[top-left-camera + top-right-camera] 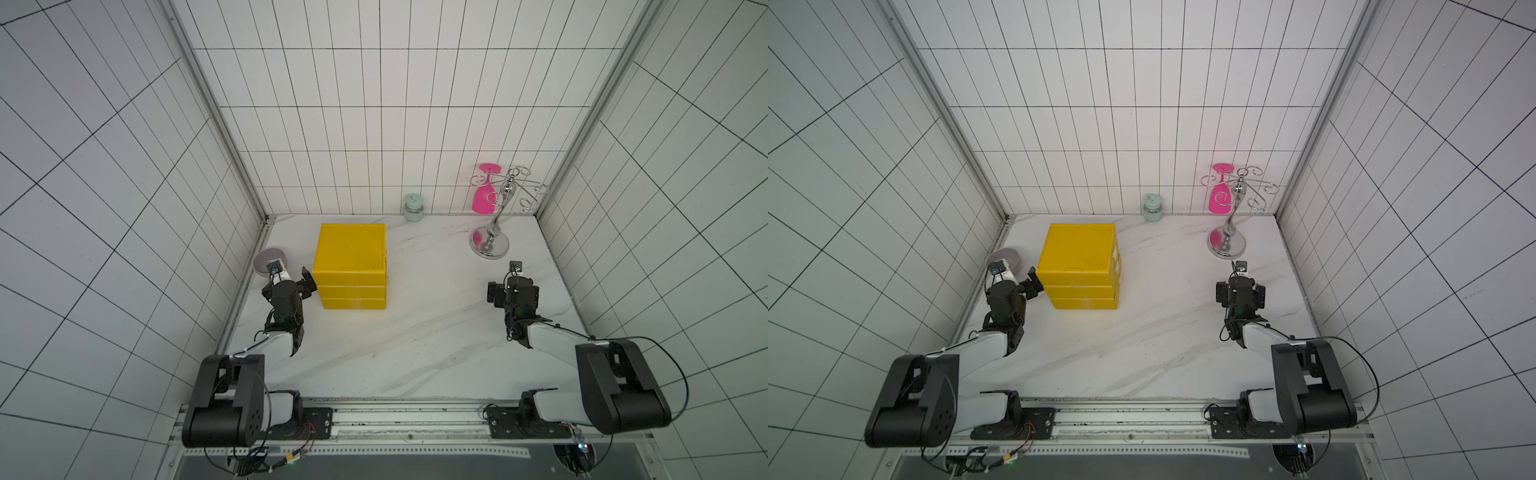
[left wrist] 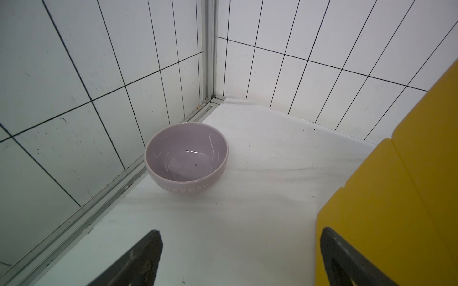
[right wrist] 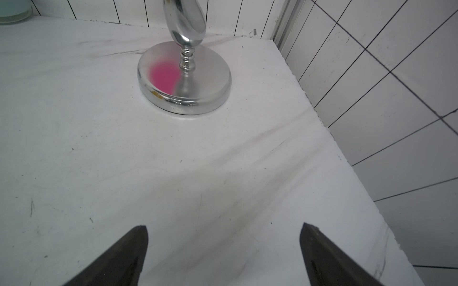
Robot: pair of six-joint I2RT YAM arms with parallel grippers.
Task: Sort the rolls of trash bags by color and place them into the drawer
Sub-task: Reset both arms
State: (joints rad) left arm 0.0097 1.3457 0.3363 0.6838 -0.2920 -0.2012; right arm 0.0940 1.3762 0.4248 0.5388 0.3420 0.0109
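Rolls of trash bags: couldn't tell where from any view. Saw lilac bowl [image 2: 188, 188] at far L, upright on marble tabletop [image 1: 415, 332], close to side wall. Found L gripper [image 2: 240, 235] near bowl on robot's side of it, jaws spread wide, nothing betw. them. Had one finger right beside yellow drawer unit [image 1: 351, 253], contact unclear. Noted unit as three stacked tiers, all looking pushed in. Spotted pale green lidded jar [image 1: 413, 210] at back wall, approx. centre. Further R, saw chrome glass rack [image 1: 489, 245] w/ pink glass [image 1: 484, 199] hung upside down. Found R gripper [image 3: 223, 226] near rack's round base, above bare marble, jaws also wide apart, holding nothing.
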